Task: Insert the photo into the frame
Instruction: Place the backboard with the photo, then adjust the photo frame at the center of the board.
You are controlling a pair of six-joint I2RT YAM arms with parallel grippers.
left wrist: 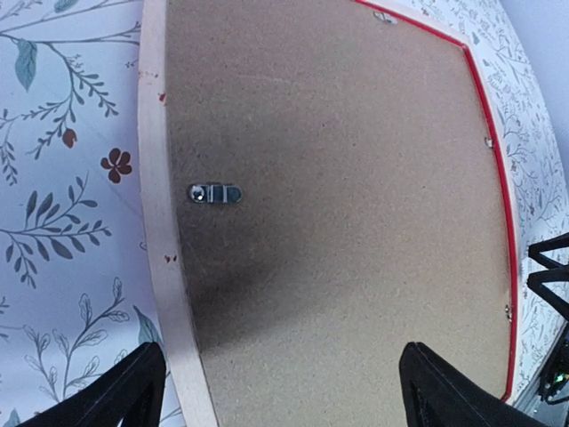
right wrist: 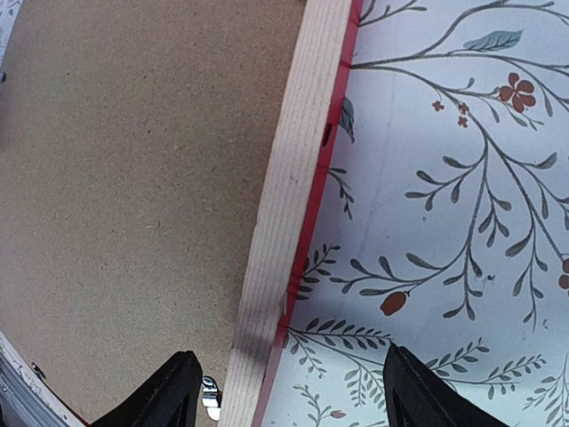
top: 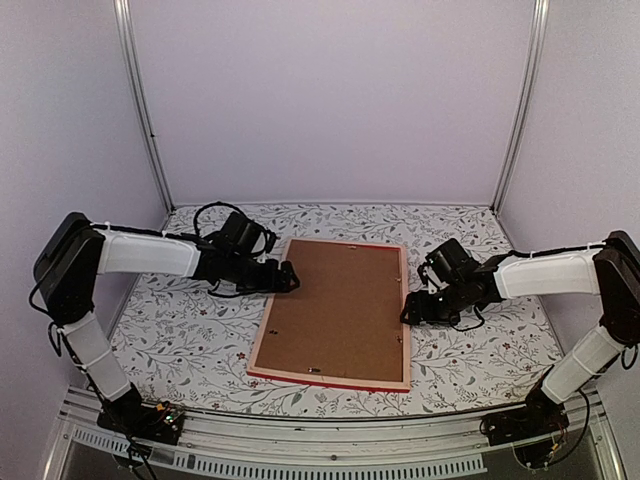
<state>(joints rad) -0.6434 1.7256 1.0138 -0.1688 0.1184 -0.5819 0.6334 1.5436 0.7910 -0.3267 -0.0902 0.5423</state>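
Now: left gripper (top: pixel 288 278) sits at the frame's (top: pixel 330 378) far-left edge with its jaws spread. In the wrist view one finger is over the floral cloth (top: pixel 180 330), the other over the brown backing (top: pixel 335 310), and the pale rail lies between them. A metal clip (left wrist: pixel 214 193) lies on the backing near that rail. The frame lies flat mid-table, back up, with its red edge showing. Right gripper (top: pixel 408 312) is at the right rail, its jaws likewise spread astride it. Contact cannot be told.
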